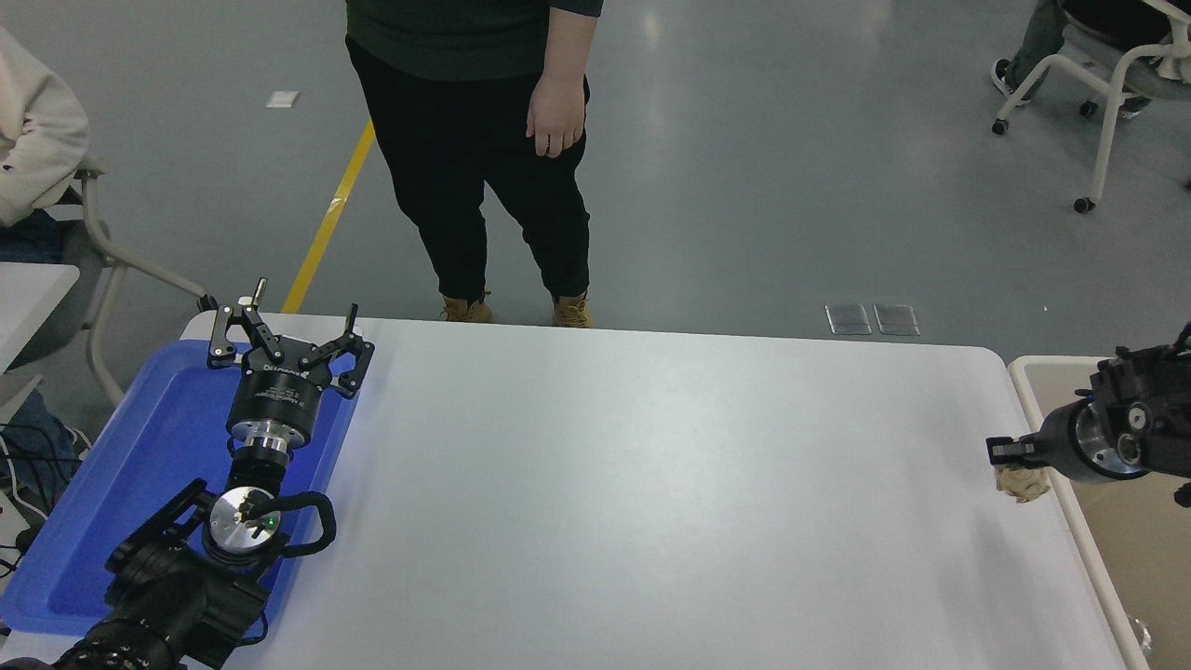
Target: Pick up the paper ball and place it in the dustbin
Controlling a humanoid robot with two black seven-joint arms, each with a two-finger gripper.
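Note:
The tan paper ball [1023, 484] hangs under my right gripper [1012, 462], which is shut on it above the table's right edge. The ball is off the white table [651, 493], close beside the dustbin [1070, 521], whose off-white rim and beige inside show at the right edge of the picture. My right arm comes in from the right over the bin. My left gripper [284, 340] is open and parked over the blue tray at the left.
A shallow blue tray [112, 484] lies at the table's left end under the left arm. A person in dark trousers [484, 186] stands at the far side. Chairs stand at the far left and far right.

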